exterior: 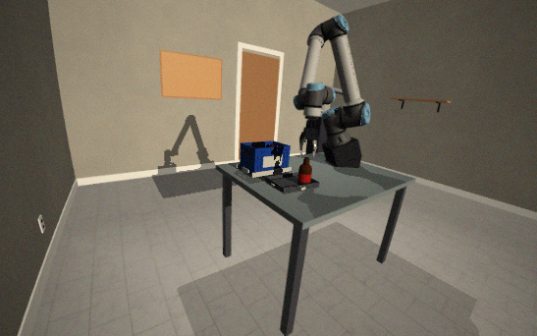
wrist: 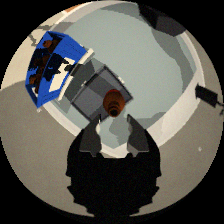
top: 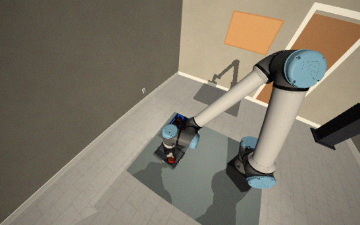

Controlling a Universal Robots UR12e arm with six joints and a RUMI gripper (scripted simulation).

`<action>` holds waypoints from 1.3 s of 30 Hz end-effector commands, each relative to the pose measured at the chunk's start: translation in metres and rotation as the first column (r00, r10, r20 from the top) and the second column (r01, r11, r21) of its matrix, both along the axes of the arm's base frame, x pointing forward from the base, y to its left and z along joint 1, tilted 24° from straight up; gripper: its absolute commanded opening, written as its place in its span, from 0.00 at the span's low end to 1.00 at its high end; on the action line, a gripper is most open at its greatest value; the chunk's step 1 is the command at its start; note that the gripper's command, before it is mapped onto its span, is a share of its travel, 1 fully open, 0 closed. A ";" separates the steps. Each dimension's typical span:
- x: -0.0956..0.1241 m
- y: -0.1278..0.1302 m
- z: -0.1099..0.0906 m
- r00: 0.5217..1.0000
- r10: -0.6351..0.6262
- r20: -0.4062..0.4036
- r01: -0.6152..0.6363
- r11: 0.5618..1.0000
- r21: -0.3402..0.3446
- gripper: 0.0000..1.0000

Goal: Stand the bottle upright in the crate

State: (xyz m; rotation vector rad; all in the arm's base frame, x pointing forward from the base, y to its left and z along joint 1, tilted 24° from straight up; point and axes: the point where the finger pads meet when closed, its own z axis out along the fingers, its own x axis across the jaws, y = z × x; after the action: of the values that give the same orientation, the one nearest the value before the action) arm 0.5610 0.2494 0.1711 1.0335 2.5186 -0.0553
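Top view: the 2-jaw gripper [top: 170, 154] hangs over the dark flat tray [top: 160, 152], near the grey table [top: 206, 164]'s far-left corner.

Exterior view: the brown glass bottle with red label [exterior: 304, 171] stands upright on the tray, beside the blue plastic crate [exterior: 264, 157].

Wrist view: jaws partly open, empty, above the bottle.
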 end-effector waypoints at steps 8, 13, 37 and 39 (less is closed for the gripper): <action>0.005 -0.002 -0.012 1.000 0.000 0.001 0.000 1.000 0.000 0.38; 0.006 -0.003 -0.015 1.000 0.000 0.001 0.000 1.000 0.000 0.38; 0.010 -0.005 -0.023 1.000 0.000 0.001 0.000 1.000 0.000 0.38; 0.010 -0.005 -0.023 1.000 0.000 0.001 0.000 1.000 0.000 0.38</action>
State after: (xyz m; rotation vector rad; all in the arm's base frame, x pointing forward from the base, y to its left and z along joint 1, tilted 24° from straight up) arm 0.5704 0.2446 0.1477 1.0334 2.5185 -0.0553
